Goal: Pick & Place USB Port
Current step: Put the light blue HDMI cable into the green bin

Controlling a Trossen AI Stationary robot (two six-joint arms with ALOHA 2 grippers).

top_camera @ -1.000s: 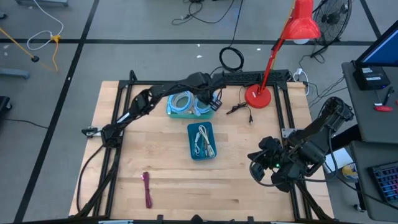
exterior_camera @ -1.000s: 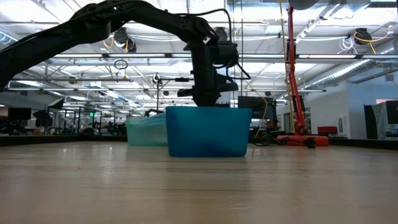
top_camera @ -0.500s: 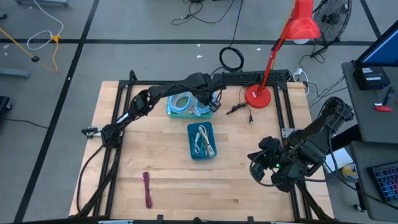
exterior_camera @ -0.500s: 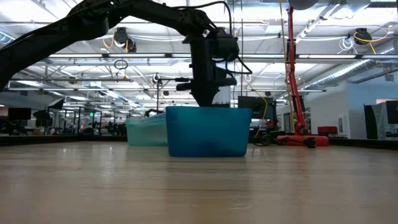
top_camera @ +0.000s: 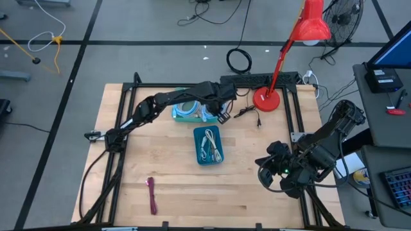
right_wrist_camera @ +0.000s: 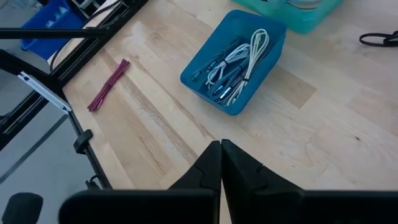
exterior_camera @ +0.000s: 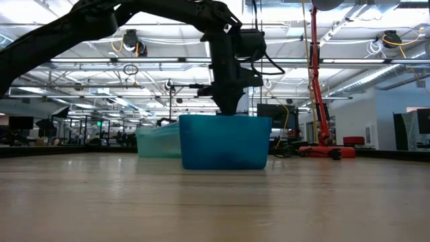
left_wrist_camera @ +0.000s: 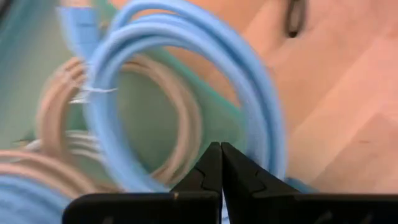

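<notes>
The left gripper, fingers pressed together on nothing, hovers just above one teal bin of coiled cables. The right gripper, also pinched together, waits well apart from one blue bin and one red tie.

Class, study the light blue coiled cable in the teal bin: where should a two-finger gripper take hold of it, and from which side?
Grip one strand of the light blue cable on the coil's outer arc, coming down from above. The coil appears to lie flat in the open-topped teal bin, so only the top is free. The left gripper, fingers shut, would need to open first.
</notes>
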